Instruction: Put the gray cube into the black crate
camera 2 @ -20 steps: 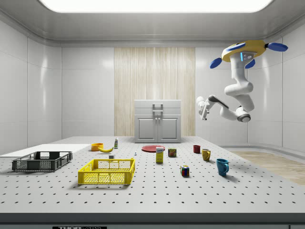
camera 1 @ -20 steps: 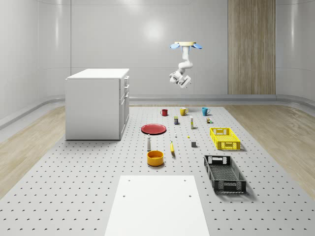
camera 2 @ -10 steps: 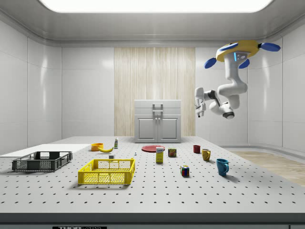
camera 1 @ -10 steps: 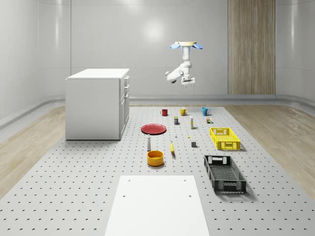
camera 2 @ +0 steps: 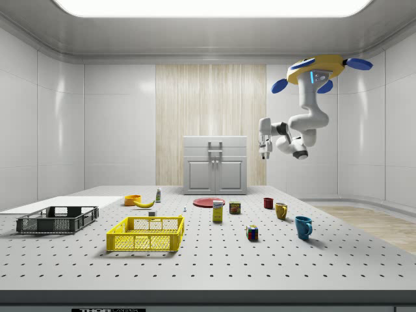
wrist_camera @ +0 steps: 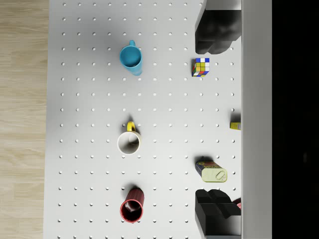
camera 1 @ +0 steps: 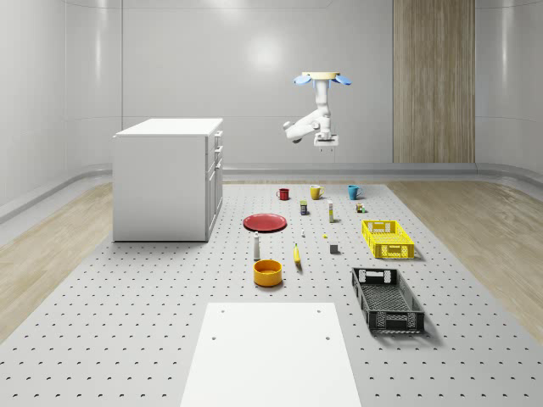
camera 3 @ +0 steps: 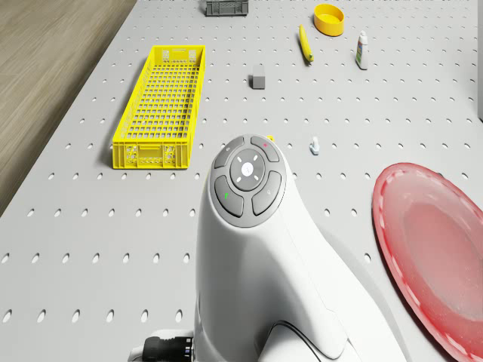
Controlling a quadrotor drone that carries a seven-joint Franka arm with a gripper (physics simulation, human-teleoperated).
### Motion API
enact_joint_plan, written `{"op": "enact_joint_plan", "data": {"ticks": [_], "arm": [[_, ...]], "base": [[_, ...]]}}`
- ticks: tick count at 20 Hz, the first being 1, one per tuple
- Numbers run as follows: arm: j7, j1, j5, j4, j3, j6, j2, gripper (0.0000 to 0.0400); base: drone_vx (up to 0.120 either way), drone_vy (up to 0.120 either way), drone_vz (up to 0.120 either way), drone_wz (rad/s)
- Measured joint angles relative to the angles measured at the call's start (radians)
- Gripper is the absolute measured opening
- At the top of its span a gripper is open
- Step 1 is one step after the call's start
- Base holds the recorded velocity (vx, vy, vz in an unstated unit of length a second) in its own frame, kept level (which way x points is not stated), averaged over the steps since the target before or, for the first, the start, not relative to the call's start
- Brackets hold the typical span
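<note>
High above the mugs, drone [camera 1: 321, 79] hovering, hand [camera 2: 264, 154] open, empty

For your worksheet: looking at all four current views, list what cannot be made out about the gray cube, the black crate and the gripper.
- Gray cube: too small in the whole-scene view to read its faces; in the side view the yellow crate partly hides it.
- Black crate: cut off by the drone view's edge.
- Gripper: too small in the side view to judge finger spacing; the wrist view crops the fingers.
</note>
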Motion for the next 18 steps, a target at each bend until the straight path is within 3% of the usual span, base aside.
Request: {"op": "enact_joint_plan", "data": {"ticks": [3,18], "arm": [[0.010,-0.013,0.006,0.001,0.009,0.010,-0.017,0.0400],[0.042,-0.048,0.045,0.006,0.038,0.075,-0.096,0.0400]], "base": [[0.120,0.000,-0.013,0.000],[0.120,0.000,-0.099,0.000]]}}
